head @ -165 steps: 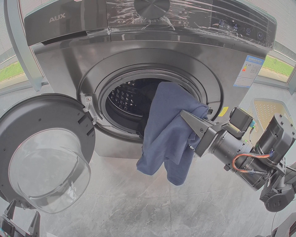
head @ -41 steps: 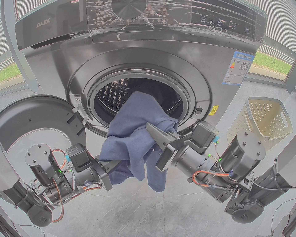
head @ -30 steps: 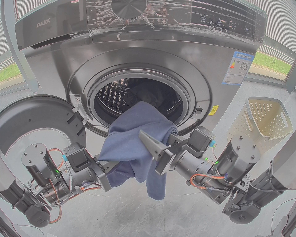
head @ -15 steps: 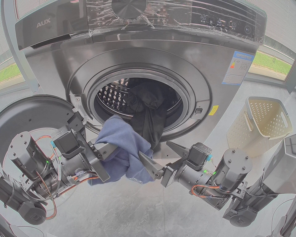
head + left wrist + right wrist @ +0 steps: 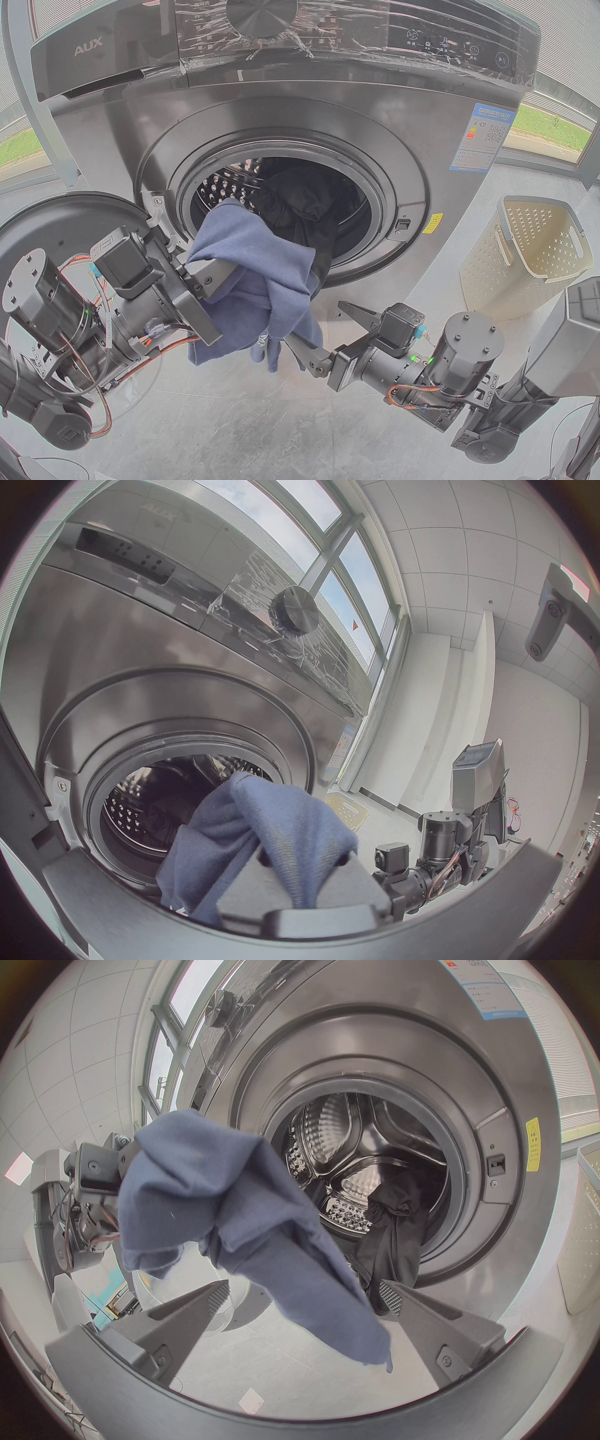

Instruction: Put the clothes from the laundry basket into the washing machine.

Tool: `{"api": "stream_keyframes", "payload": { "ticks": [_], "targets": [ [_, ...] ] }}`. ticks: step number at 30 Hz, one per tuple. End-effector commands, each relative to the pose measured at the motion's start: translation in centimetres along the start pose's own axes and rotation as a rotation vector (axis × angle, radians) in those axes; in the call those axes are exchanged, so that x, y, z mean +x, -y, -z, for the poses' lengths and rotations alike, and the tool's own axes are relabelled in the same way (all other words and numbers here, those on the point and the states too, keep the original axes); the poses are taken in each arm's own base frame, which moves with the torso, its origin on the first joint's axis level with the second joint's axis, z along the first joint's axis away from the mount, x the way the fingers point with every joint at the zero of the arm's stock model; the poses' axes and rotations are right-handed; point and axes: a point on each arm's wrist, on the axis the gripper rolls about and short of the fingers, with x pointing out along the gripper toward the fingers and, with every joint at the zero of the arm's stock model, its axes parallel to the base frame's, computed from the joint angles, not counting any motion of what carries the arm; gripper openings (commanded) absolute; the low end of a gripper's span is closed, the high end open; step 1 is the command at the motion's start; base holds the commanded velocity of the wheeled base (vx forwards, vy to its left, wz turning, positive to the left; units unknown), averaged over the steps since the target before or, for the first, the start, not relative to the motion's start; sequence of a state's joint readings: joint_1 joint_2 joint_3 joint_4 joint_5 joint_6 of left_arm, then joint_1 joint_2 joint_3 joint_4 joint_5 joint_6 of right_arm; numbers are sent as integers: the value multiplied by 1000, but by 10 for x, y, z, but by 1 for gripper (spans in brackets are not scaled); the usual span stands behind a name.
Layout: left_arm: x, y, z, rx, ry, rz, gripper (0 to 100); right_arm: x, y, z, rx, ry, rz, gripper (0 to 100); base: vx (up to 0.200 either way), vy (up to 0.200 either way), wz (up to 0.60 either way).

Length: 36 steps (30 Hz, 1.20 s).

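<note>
A blue garment (image 5: 250, 275) hangs in front of the washing machine's open drum (image 5: 231, 187), with my left gripper (image 5: 215, 275) shut on it at the port's lower left. The cloth (image 5: 269, 830) drapes over the left gripper (image 5: 300, 886). A black garment (image 5: 306, 212) hangs out over the drum's front rim. My right gripper (image 5: 328, 334) is open just below and right of the blue garment's hanging tail. Between its spread fingers (image 5: 187, 1310) the blue cloth (image 5: 237, 1210) and the black garment (image 5: 394, 1229) show. The cream laundry basket (image 5: 531, 250) stands upright on the floor to the right.
The round machine door (image 5: 62, 225) stands swung open on the left, right behind my left arm. Grey tiled floor (image 5: 250, 425) lies in front of the machine. The left arm (image 5: 87, 1197) shows beyond the blue cloth in the right wrist view.
My right gripper has let go of the blue garment and dropped lower. The left gripper has lifted the garment up toward the drum opening, baring the black garment on the rim.
</note>
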<state>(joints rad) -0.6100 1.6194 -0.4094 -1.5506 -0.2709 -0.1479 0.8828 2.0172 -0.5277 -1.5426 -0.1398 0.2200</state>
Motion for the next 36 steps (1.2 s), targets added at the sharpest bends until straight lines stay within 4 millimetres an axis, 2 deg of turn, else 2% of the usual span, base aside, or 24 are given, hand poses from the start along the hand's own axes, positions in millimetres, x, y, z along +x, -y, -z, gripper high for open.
{"api": "stream_keyframes", "payload": {
  "ticks": [1,8,13,20,24,30,31,36],
  "targets": [
    [-1,2,-7,2,25,3,0,6,2,4,-5,-3,6,100,0,0,0],
    [-3,3,-9,-4,32,7,0,11,6,-1,-12,24,20,100,0,0,0],
    [-4,3,-10,-12,33,10,0,17,20,-10,-11,65,58,100,0,0,0],
    [-4,3,-8,-15,25,5,0,17,17,-9,-9,60,49,100,0,0,0],
    [1,-2,-2,-15,10,-12,0,15,13,1,-24,23,38,100,0,0,0],
    [8,-5,4,-18,5,-72,0,16,-5,21,-35,-36,-19,100,0,0,0],
    [9,-5,3,-19,10,-73,0,19,-9,27,-47,-43,-33,100,0,0,0],
    [9,-5,3,-19,11,-73,0,39,-6,29,-44,-7,-29,100,0,0,0]
  ]
}}
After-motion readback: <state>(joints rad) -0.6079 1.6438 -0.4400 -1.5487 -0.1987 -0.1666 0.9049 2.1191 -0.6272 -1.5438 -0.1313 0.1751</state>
